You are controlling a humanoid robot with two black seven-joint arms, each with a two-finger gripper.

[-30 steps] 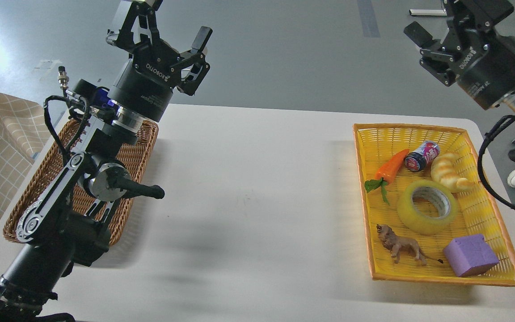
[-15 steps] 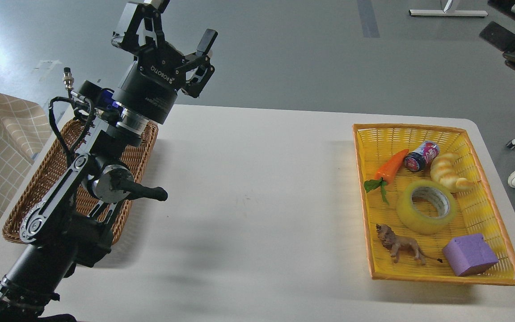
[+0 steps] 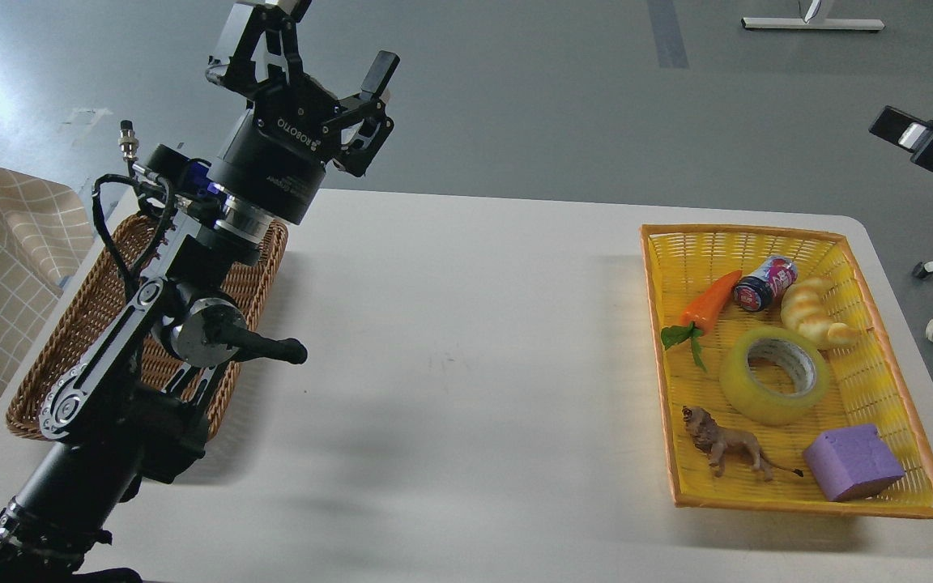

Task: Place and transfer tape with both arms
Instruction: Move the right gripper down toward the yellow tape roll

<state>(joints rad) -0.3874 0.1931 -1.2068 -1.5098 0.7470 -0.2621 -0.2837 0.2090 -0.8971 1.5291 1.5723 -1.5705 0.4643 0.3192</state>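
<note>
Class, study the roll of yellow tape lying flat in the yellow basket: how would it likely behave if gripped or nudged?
The tape lies on its flat face, so it probably slides rather than rolls. Its glossy film may be slippery. The open core and rigid-looking ring suggest it would keep its shape.

Hidden and cut-off parts

The left arm point(image 3: 134, 324) covers much of the wicker basket point(image 3: 70, 340); the right gripper point(image 3: 932, 150) is cut by the right edge, its fingers unreadable.
</note>
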